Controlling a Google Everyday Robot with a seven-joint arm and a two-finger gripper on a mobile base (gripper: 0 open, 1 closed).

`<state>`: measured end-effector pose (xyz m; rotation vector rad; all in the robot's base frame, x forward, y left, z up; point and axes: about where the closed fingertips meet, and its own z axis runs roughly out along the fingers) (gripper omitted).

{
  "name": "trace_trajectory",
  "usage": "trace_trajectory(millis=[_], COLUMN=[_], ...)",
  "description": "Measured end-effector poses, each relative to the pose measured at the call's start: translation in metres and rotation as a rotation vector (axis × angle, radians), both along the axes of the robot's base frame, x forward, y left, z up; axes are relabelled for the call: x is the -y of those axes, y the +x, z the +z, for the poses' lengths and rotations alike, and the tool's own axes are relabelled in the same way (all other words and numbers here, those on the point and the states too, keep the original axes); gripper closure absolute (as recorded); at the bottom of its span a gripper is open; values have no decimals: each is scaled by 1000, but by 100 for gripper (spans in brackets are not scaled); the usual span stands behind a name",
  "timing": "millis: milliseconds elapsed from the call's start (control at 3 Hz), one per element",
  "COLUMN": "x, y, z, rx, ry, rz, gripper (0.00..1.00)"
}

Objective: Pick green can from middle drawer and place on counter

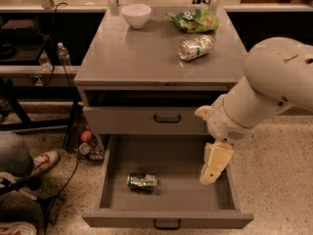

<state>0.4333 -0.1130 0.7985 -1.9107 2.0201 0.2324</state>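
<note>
Jaws hover empty over middle drawer [168,155], right of green can [142,181]; gap unclear.

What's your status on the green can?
Gripper over the open grey metal drawer's right side. Small dark green can on its side on drawer floor, left of gripper, untouched. Nothing between them.

Can [142,181] in middle drawer [171,158], left of centre; pincer [208,178] over drawer's rt side; counter [142,53] above

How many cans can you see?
2. The green can lies in the open middle drawer, left of the gripper hanging over its right side. A paler dented can lies on the counter. The drawer above may hide more.
</note>
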Motion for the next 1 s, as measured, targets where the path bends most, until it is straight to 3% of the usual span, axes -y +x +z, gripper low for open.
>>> trace_trajectory(millis=[333,667,1000], x=[-33,-69,-98], y=[20,45,57], z=[-48,-103,-159], rx=[-27,-34,-44], ry=[10,77,196], rz=[25,9,-20], gripper=[0,0,0])
